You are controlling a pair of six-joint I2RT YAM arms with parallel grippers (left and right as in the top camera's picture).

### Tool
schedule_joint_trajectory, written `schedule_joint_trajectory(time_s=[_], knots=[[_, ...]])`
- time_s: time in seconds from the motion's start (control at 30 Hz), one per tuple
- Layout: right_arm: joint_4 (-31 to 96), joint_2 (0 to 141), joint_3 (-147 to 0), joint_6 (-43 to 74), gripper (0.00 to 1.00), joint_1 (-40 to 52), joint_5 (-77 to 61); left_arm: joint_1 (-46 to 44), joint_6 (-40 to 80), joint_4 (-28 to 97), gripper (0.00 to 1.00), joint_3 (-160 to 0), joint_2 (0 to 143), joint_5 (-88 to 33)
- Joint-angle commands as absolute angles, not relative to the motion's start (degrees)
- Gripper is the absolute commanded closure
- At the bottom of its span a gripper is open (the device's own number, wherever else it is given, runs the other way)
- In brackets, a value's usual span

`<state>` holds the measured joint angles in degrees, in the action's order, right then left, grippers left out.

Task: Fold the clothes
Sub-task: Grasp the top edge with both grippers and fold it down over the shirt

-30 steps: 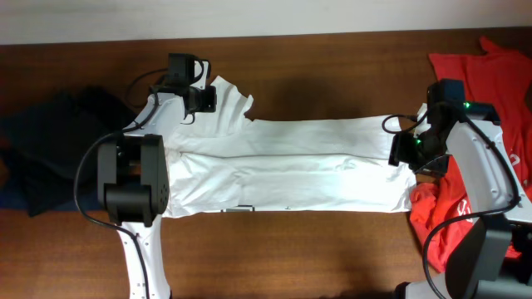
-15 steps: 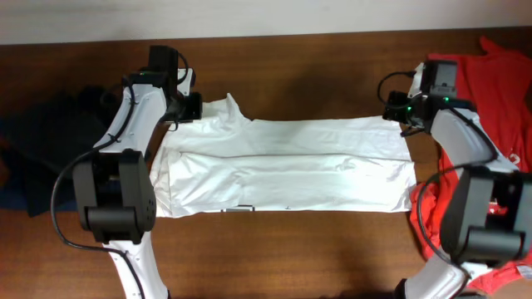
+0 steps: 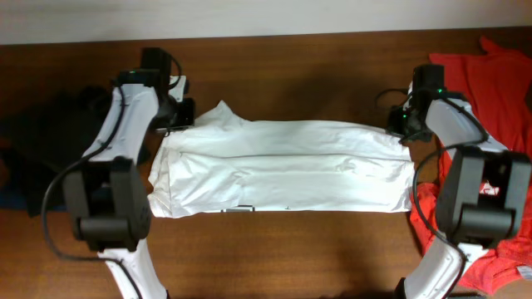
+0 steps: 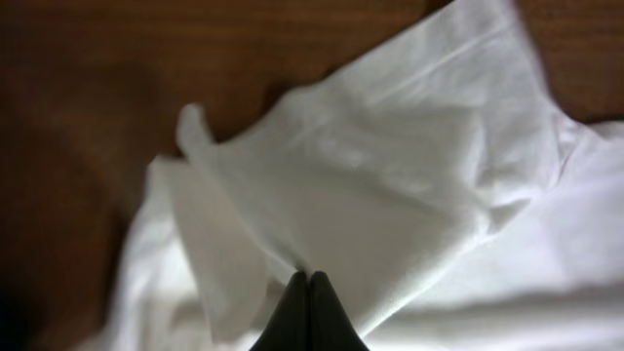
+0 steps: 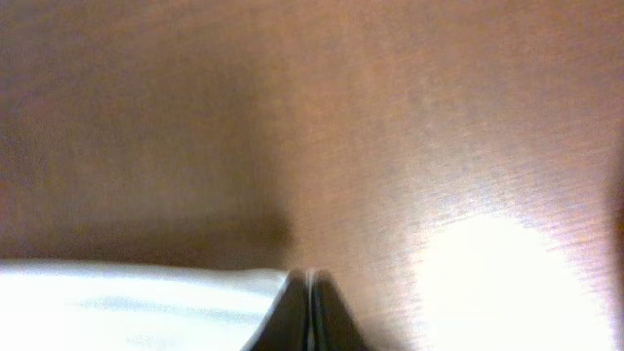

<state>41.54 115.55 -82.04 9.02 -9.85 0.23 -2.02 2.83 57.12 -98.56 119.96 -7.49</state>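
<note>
The clothes, a white T-shirt [image 3: 283, 170], lie folded into a long band across the wooden table. A small label [image 3: 241, 208] shows at its near edge. My left gripper [image 3: 181, 117] is at the shirt's far left corner. In the left wrist view the left gripper [image 4: 308, 279] is shut, and a fold of the rumpled white sleeve [image 4: 390, 175] is pinched at its tips. My right gripper [image 3: 401, 129] is at the far right corner. The right wrist view shows the right gripper [image 5: 310, 281] shut on the edge of the white cloth [image 5: 136, 292], a sliver of it showing between the jaws.
A red printed T-shirt [image 3: 490, 75] lies at the right edge and runs down under the right arm. Dark garments [image 3: 41, 141] are heaped at the left edge. Bare wood [image 3: 316, 75] runs along the far side behind the shirt.
My right gripper dropped onto the shirt's far right corner and shut on it. My left gripper shifted left and nearer, dragging the sleeve with it.
</note>
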Motion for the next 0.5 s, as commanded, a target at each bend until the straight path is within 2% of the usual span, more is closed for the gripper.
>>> schedule_joint_trajectory(time_s=[0.0, 0.13, 0.33, 0.37, 0.4, 0.47], knots=[[53.80, 106.98, -87.72, 9.45, 0.96, -10.26, 2.42, 0.30, 3.40, 64.20, 1.00, -98.70, 111.18, -7.90], [72.29, 105.25, -87.66, 9.43, 0.96, -10.26, 5.13, 1.83, 3.84, 79.79, 1.00, -98.41, 107.77, -10.72], [79.66, 105.27, -86.59, 9.43, 0.94, -10.26, 10.81, 1.83, 3.84, 82.89, 1.00, -88.38, 107.77, -6.98], [80.09, 105.27, -85.73, 9.43, 0.92, -10.26, 10.81, 1.83, 3.90, 82.78, 0.99, -87.22, 107.77, -4.60], [80.05, 105.27, -84.68, 9.43, 0.83, -10.26, 10.81, 1.83, 4.49, 82.61, 1.00, -86.37, 107.77, -3.77], [79.96, 105.36, -83.37, 9.43, 0.80, -10.26, 10.83, 1.78, 4.49, 82.13, 0.96, -85.71, 107.77, -3.75]])
